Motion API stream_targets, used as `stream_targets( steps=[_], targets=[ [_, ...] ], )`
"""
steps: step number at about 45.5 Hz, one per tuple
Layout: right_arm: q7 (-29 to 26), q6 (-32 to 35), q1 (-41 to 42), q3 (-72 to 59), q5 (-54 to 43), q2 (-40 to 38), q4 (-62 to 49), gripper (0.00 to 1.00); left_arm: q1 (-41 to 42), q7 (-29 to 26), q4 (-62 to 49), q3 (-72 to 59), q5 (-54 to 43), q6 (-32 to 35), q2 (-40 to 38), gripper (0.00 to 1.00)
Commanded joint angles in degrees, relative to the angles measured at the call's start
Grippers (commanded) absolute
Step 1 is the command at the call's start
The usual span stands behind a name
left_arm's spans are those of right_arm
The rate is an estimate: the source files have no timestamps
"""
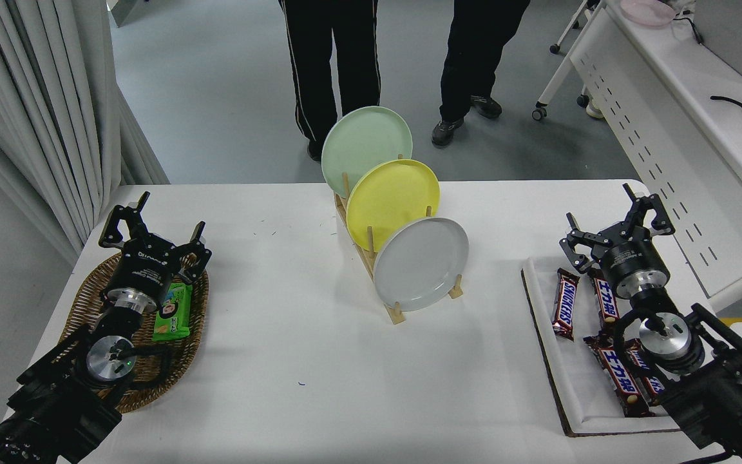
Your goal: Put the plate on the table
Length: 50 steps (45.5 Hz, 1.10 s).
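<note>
The light-grey plate (420, 263) stands on edge in the front slot of a wooden rack (397, 314) at the middle of the white table (294, 361). Behind it in the same rack stand a yellow plate (392, 204) and a pale green plate (366, 150). My right gripper (609, 222) is open and empty over the right side of the table, well to the right of the grey plate. My left gripper (152, 225) is open and empty, parked at the lower left above a wicker basket (152, 380).
The basket holds a green snack packet (173, 312). A white tray (577, 386) at the right holds several chocolate bars (564, 304). Two people's legs (332, 64) stand beyond the far edge. A white perforated-panel desk (667, 129) stands at the upper right.
</note>
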Motion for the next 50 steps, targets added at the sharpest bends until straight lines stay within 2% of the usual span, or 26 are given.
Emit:
stream_targets(
  steps=[1, 26, 35, 42, 50],
  targets=[
    [-0.03, -0.01, -0.10, 0.00, -0.08, 0.00, -0.03, 0.99, 0.00, 0.09, -0.08, 0.01, 0.00, -0.09, 0.00, 1.00],
    [-0.03, -0.18, 0.07, -1.05, -0.52, 0.17, -0.03, 0.99, 0.00, 0.00, 0.01, 0.01, 0.00, 0.00, 0.00, 1.00],
    [-0.38, -0.53, 2.97, -13.08, -1.05, -2.98, -0.56, 0.99, 0.00, 0.00, 0.01, 0.01, 0.00, 0.00, 0.00, 1.00],
    [-0.47, -0.54, 11.32, -21.00, -0.08, -3.52, -7.58, 0.99, 0.00, 0.00, 0.01, 0.01, 0.00, 0.00, 0.00, 1.00],
    [-0.47, -0.71, 14.92, -28.47, 0.01, -4.04, -8.82, 0.99, 0.00, 0.00, 0.01, 0.01, 0.00, 0.00, 0.00, 1.00]
  ],
)
